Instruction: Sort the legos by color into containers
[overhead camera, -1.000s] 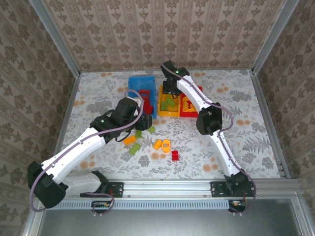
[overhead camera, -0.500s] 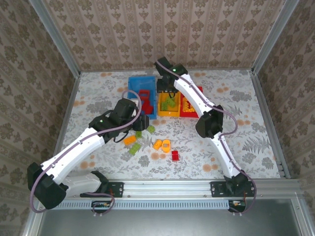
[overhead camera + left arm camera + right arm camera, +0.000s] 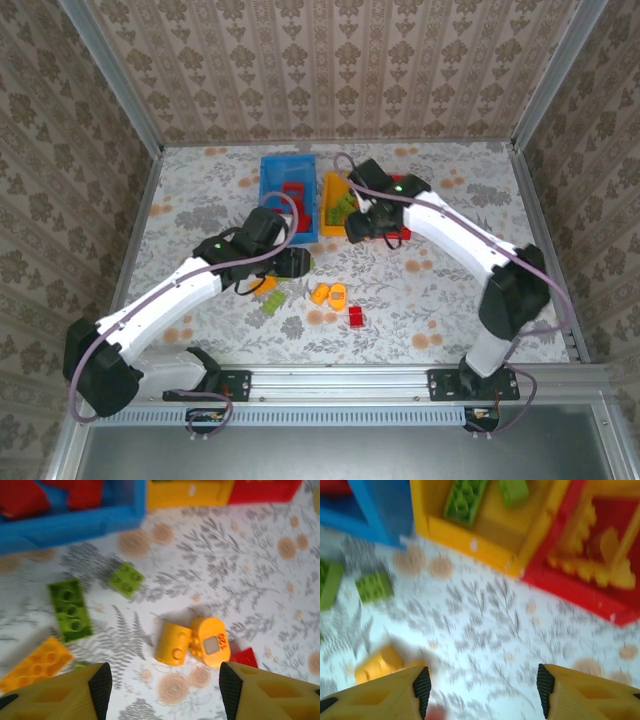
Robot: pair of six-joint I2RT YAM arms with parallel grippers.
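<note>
Bins in a row on the table (image 3: 200,190): the yellow bin (image 3: 470,542), holding two green bricks (image 3: 465,497); the blue bin (image 3: 70,522) set against its left side, red bricks (image 3: 293,192) inside; the red bin (image 3: 570,592) set against its right side, orange-yellow frames (image 3: 587,545) inside. Loose legos scattered nearward of the yellow bin: a long green brick (image 3: 70,609), a small green brick (image 3: 126,579), a flat orange brick (image 3: 35,662), an orange-yellow pair (image 3: 192,642), a red brick (image 3: 245,657). The left pincer (image 3: 162,690) is held released and empty over these pieces, the right pincer (image 3: 482,692) released and empty just nearward of the yellow bin's front wall.
</note>
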